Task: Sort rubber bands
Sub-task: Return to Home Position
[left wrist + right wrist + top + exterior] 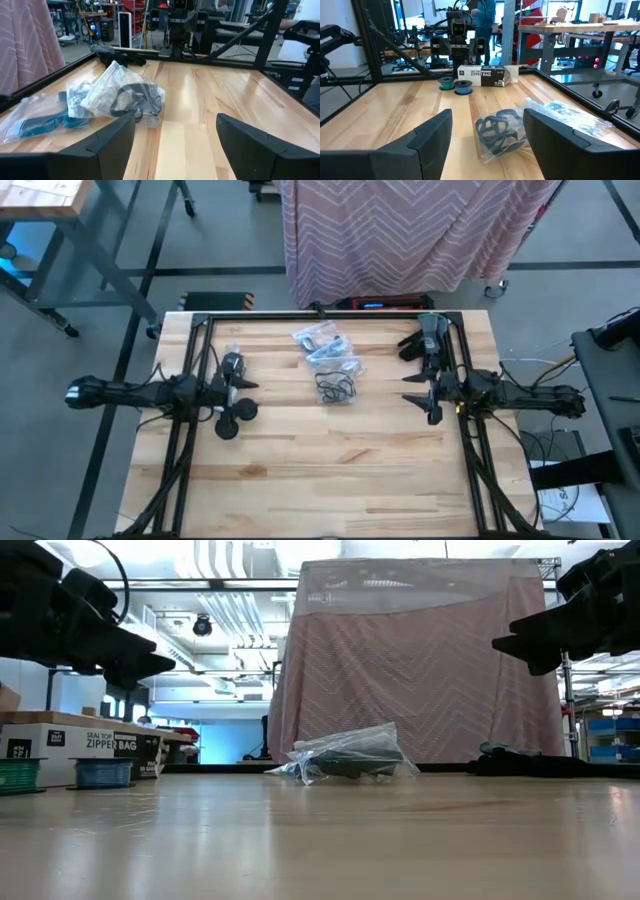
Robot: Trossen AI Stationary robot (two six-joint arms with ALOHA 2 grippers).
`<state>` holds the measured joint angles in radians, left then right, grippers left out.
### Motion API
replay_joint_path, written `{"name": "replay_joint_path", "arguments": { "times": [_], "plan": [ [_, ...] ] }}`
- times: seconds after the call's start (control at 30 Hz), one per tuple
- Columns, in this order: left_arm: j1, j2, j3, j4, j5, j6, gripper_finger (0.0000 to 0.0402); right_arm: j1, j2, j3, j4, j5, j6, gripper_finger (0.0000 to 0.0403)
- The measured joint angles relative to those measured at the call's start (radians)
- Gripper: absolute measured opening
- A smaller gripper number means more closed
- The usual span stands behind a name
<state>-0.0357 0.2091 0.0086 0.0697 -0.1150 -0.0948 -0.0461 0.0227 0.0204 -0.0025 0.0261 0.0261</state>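
Black rubber bands [337,387] lie bunched up inside one of the clear bags [322,345] near the middle of the wooden table [330,480], a bit toward the back. Blue rubber bands [42,125] sit in another bag that touches the first one and lies farther back. I cannot tell if any tan bands are in the pile, since the crinkly plastic hides a lot. No loose band shows on the bare wood in any view, so I think the sorting is done and the bags are packed. What looks left is only for the arms to go to their resting spots. The bags lie between the two grippers, well apart from both, and nothing touches them. The left gripper [175,122] is on the left side of the table and faces the bags. Its two fingers are spread wide and hold nothing. The right gripper [487,117] is on the right side and faces the bags from the other way. Its fingers are spread wide too, and they are empty. From the low view, both grippers hang up in the air, high above the wood. Dark grey gloves [425,340] lie at the back of the table near the right arm. A box of zipper bags [482,75] stands near the left arm, with two small rolls [455,85] just beside it.
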Motion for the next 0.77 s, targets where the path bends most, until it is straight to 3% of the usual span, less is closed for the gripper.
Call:
{"name": "replay_joint_path", "arguments": {
  "times": [0.33, 0.77],
  "plan": [
    [0.000, 0.044, 0.000, 0.000, 0.000, 0.000, 0.0267, 0.000, 0.000, 0.000, 0.000, 0.000, 0.000, 0.0248],
    [0.000, 0.085, 0.000, 0.000, -0.001, 0.000, 0.0288, 0.000, 0.000, 0.000, 0.000, 0.000, 0.000, 0.0228]
  ]
}}
